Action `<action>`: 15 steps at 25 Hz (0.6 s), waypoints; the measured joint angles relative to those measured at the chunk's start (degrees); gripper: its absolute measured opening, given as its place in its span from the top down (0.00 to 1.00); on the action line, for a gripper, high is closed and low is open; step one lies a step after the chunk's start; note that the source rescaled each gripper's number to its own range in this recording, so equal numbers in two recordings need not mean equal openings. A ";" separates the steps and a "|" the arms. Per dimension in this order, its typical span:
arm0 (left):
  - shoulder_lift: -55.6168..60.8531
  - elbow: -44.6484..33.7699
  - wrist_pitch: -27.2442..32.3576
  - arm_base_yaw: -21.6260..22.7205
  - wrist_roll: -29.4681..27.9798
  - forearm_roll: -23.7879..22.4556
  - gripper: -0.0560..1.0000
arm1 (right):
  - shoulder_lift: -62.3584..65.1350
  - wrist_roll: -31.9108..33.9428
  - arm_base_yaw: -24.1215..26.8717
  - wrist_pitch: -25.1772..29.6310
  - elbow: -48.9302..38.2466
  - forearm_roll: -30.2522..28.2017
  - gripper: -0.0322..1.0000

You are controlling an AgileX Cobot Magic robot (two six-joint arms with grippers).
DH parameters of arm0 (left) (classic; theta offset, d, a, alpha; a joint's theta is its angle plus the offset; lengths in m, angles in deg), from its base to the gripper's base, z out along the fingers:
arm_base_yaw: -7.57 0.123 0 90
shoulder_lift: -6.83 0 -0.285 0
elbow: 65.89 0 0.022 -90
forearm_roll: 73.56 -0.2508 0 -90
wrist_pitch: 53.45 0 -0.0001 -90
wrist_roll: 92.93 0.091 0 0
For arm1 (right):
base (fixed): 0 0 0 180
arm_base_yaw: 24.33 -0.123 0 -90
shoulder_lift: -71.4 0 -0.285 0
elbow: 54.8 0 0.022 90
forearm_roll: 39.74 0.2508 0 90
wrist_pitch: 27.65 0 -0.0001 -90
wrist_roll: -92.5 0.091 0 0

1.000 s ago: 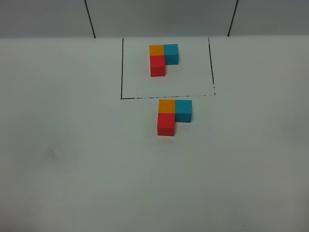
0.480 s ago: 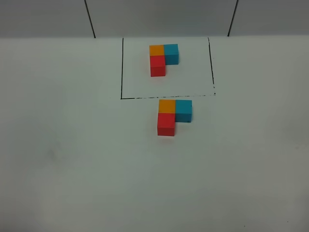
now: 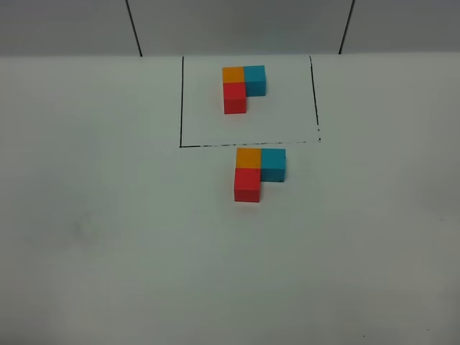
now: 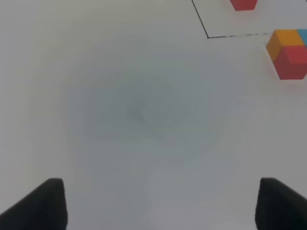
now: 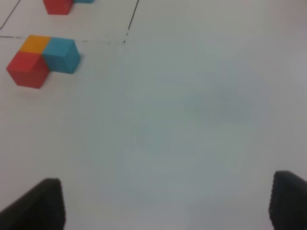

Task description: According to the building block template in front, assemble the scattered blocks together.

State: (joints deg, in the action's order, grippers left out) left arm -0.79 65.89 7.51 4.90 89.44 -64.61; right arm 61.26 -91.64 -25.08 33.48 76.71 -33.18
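Note:
The building block template [image 3: 235, 90] is an L of orange, cyan and red cubes inside a thin black outline [image 3: 181, 100] at the back of the table. Just in front of that outline sit the scattered blocks, pushed together in the same L: orange [image 3: 248, 157], cyan [image 3: 273, 164], red [image 3: 247, 185]. Neither gripper appears in the exterior high view. In the left wrist view my left gripper [image 4: 160, 203] is open over bare table, the joined blocks [image 4: 290, 60] well ahead of it. My right gripper [image 5: 165, 201] is likewise open and empty, far from the blocks [image 5: 29, 69].
The white table [image 3: 108, 251] spreads out on every side of the blocks. Its rear edge meets a grey wall [image 3: 237, 25] with two dark seams just behind the outline.

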 joint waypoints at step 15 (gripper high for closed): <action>0.00 0.00 0.00 0.00 0.00 0.00 0.16 | 0.00 -0.07 -0.04 0.00 0.00 0.43 0.26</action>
State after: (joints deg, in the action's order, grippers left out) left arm -0.79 65.89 7.51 4.90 89.44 -64.61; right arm 61.26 -91.71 -25.13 33.48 76.71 -32.74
